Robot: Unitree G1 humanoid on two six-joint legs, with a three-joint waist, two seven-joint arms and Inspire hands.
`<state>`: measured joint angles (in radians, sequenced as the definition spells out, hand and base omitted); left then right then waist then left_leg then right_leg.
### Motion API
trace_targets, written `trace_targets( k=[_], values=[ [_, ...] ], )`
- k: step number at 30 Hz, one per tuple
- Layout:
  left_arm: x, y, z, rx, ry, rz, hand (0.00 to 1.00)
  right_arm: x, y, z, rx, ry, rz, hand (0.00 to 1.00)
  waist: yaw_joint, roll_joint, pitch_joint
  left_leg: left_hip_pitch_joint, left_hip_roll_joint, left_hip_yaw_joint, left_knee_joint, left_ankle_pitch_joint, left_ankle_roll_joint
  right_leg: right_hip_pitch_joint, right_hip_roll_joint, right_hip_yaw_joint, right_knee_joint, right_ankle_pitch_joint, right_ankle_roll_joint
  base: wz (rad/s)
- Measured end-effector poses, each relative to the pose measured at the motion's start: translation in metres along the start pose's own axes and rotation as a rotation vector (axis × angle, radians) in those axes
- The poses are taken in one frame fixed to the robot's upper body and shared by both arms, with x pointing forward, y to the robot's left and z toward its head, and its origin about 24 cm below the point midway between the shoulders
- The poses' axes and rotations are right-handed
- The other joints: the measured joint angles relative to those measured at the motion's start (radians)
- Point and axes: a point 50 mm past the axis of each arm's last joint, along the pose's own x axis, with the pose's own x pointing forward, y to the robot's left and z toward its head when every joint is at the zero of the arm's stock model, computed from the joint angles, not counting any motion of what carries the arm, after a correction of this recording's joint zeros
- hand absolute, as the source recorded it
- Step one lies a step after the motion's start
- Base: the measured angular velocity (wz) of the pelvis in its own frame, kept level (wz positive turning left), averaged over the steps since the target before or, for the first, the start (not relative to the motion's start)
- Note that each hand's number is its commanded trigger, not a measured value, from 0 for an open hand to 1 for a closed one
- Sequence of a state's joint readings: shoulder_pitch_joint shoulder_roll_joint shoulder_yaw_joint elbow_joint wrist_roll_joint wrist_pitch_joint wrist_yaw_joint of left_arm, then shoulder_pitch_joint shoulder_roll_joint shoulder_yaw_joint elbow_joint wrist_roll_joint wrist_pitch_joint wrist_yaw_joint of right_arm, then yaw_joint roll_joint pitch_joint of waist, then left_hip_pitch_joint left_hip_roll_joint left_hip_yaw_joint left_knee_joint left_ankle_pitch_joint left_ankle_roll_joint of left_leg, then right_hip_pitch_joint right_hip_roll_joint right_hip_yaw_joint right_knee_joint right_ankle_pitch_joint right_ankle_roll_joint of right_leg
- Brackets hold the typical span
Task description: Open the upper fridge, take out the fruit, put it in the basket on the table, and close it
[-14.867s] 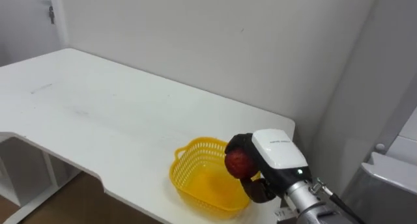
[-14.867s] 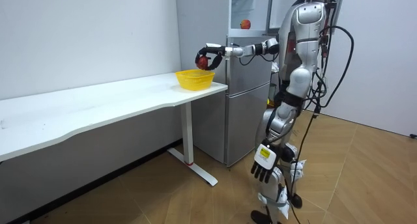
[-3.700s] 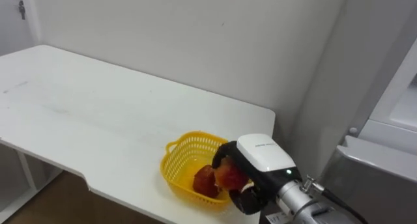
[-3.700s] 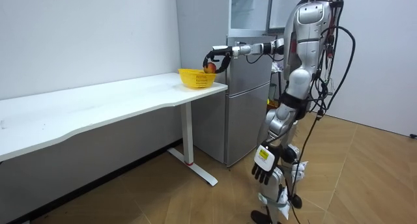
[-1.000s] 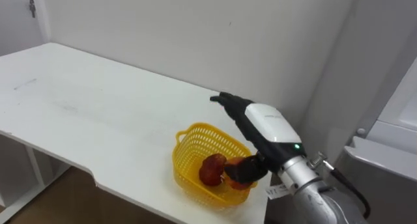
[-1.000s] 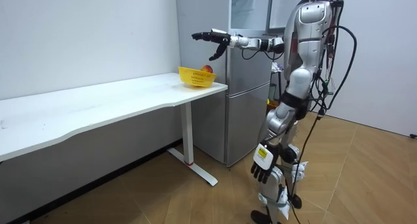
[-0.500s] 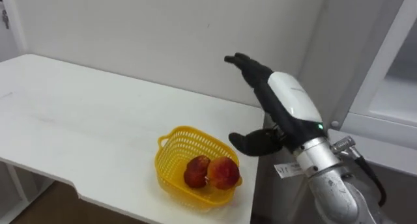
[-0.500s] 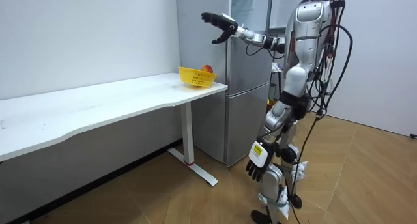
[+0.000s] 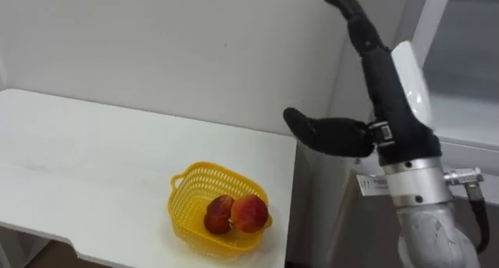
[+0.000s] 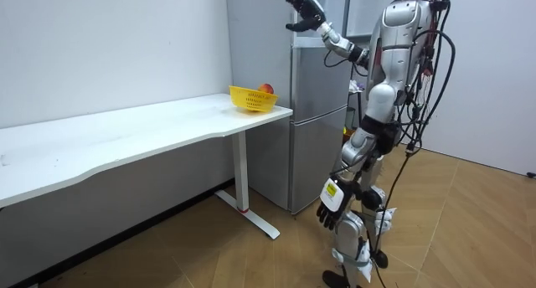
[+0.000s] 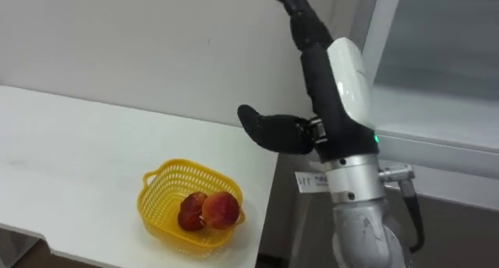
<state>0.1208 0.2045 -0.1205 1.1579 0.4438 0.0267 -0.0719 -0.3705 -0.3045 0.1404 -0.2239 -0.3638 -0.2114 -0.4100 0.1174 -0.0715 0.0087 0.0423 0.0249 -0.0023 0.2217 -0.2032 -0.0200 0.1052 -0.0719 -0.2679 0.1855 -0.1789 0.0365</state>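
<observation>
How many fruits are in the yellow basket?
2. A darker fruit lies on the left of the basket, a brighter fruit beside it on the right, touching. Another could hide underneath.

Basket: yellow plastic, open lattice, slightly glossy.
Table: white, smooth, matt.
Fruits: smooth red skin, faint sheen.
Right hand: matt black fingers, glossy white shell.
Fridge: grey, apparently brushed metal.
</observation>
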Motion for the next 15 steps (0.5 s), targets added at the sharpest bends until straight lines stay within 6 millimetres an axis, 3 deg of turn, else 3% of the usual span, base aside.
trace_targets(
  k=[3,8,15],
  values=[
    [0.000,-0.006,0.000,-0.010,-0.004,-0.010,0.00,-0.012,-0.007,-0.001,0.007,0.006,-0.036,0.00,-0.010,0.012,-0.0060,0.014,0.001,0.030,-0.007,0.000,0.000,0.002,0.000,0.033,0.000,0.000,0.000,-0.23],
    [-0.001,-0.009,-0.005,-0.029,0.003,-0.017,0.00,-0.034,-0.021,-0.014,-0.036,0.104,-0.101,0.00,-0.057,0.021,-0.0081,0.031,0.004,0.046,-0.024,0.000,0.001,0.000,0.002,0.045,0.001,0.000,0.000,-0.12],
    [-0.005,-0.021,-0.023,-0.082,0.034,-0.026,0.00,-0.055,-0.062,-0.006,-0.058,0.118,-0.301,0.00,-0.102,0.033,-0.0191,0.030,0.006,0.070,-0.036,0.000,0.001,-0.014,0.005,0.067,0.000,0.001,-0.001,-0.09]
  ],
)
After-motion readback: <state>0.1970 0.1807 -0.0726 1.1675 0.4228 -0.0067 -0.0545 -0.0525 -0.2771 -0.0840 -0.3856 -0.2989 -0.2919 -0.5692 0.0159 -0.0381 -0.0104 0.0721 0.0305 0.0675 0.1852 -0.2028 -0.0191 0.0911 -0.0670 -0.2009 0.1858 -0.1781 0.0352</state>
